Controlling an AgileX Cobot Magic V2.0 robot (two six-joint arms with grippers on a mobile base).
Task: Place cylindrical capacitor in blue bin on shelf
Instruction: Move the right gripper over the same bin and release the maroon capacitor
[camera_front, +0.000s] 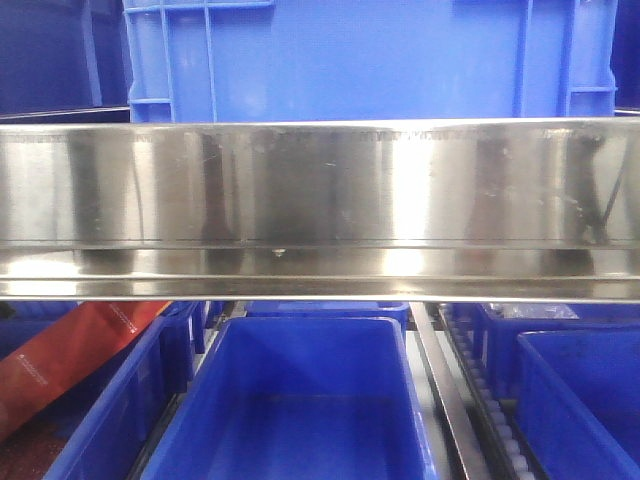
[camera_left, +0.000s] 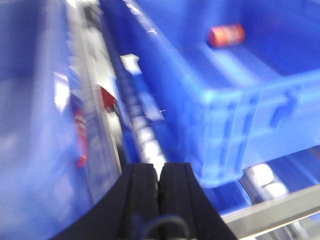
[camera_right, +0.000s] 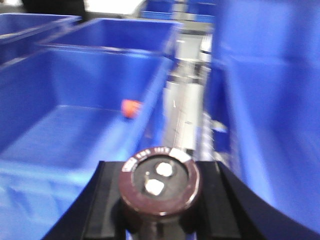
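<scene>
My right gripper (camera_right: 160, 167) is shut on the cylindrical capacitor (camera_right: 159, 184), a dark brown cylinder seen end-on with two white terminals. It hangs over the rim between an open blue bin (camera_right: 85, 80) on its left and a roller track (camera_right: 182, 115). A small orange-red cylinder (camera_right: 131, 107) lies inside that bin. In the left wrist view my left gripper (camera_left: 159, 172) is shut with nothing in it, above a roller track (camera_left: 145, 135) beside a blue bin (camera_left: 235, 95). The shelf's steel beam (camera_front: 320, 200) spans the front view, where neither gripper shows.
A large blue crate (camera_front: 370, 60) stands on the upper level. Below the beam sit several blue bins, the middle one (camera_front: 310, 400) open. A red packet (camera_front: 70, 350) lies at lower left. A red cylinder (camera_left: 226, 35) rests in the left wrist view's bin. Another blue bin (camera_right: 270, 110) rises to the right.
</scene>
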